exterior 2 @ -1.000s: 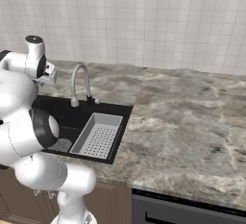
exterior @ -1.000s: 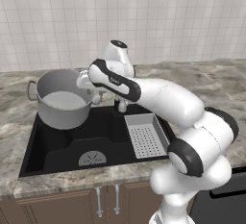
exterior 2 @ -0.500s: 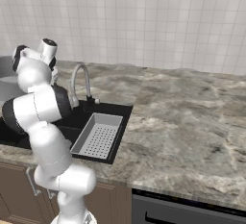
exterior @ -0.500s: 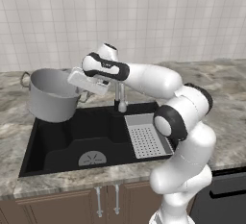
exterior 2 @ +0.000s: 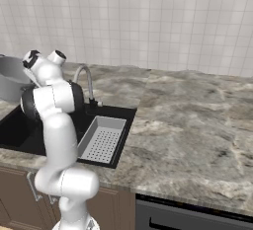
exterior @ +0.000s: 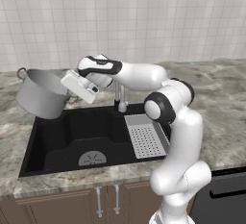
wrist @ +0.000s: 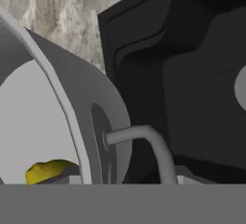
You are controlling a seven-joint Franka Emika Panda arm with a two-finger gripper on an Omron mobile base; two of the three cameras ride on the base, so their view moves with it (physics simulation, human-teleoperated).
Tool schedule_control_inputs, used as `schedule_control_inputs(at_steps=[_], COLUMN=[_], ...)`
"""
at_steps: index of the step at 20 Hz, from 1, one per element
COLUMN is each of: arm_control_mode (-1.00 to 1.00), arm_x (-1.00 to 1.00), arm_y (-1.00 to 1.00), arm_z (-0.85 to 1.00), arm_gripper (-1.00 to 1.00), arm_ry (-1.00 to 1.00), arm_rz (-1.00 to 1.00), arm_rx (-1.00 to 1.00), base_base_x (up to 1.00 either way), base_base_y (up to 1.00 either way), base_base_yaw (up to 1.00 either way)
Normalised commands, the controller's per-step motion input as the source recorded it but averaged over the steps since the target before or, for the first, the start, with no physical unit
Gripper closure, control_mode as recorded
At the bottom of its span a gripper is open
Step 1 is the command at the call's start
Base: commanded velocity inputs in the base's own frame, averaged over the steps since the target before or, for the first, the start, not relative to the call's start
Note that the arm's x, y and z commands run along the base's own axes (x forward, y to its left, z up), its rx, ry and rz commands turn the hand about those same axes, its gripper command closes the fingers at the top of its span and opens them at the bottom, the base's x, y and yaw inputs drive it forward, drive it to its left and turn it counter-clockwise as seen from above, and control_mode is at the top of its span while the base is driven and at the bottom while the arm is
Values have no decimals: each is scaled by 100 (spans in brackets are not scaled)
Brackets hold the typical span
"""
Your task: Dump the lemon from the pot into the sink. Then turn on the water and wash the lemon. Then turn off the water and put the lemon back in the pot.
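Although the pot was lifted off the counter and held at the sink's left rim, I saw nothing dumped: in the hand view the lemon sat inside the pot against its wall. Rinse, tap off and return were all pending. The gripper sat at the pot's near loop handle and evidently carried it, but I couldn't tell the finger gap; the tips were hidden. Versus half a second earlier, the pot had tilted a bit more, and the arm had swung further left. No stream from the gooseneck tap.
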Motion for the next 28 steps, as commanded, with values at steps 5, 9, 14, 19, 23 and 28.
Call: schedule_control_inputs(at_steps=[5, 9, 14, 19, 23, 28], arm_control_mode=[-100, -100, -100, -100, -100, -100], arm_x=[25, 10, 13, 0, 0, -3], arm_y=[32, 39, 23, 1, 4, 13], arm_z=[-5, -14, -26, -31, -33, -23], arm_gripper=[100, 100, 100, 100, 100, 100], arm_ry=[13, 14, 17, 14, 11, 8], arm_rz=[-9, -7, -7, -6, -3, -2], arm_rx=[19, 18, 18, 19, 19, 19], base_base_x=[0, 0, 0, 0, 0, 0], base_base_y=[0, 0, 0, 0, 0, 0], base_base_yaw=[0, 0, 0, 0, 0, 0])
